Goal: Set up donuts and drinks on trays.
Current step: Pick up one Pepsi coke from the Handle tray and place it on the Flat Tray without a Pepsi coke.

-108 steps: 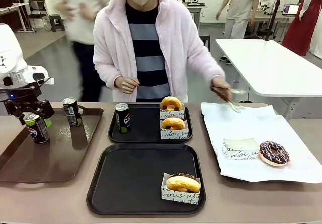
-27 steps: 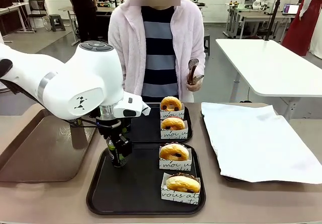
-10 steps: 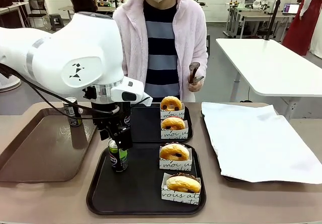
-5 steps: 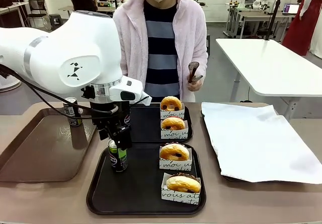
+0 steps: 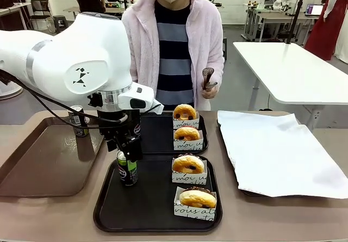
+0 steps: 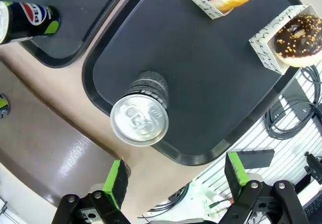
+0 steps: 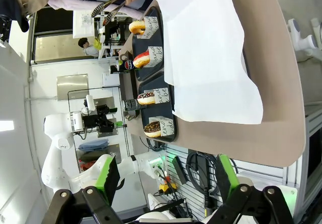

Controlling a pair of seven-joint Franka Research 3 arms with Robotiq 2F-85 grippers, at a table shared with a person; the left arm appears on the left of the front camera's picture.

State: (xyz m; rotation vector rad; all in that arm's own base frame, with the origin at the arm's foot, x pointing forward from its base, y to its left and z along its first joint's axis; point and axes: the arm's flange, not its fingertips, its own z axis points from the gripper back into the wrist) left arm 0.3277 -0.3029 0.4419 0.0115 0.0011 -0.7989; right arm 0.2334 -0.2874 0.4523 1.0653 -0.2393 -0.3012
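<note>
Since a second ago my left gripper (image 6: pixel 173 176) has barely crept up off the soda can (image 5: pixel 128 168), which stands on the near black tray (image 5: pixel 147 217) left of two sleeved donuts (image 5: pixel 188 164). Jaws apart, nothing between them. Can's stiff but slick, likely tippy; I'd pinch mid-body. Right gripper (image 7: pixel 164 177) also gapes, idle.
</note>
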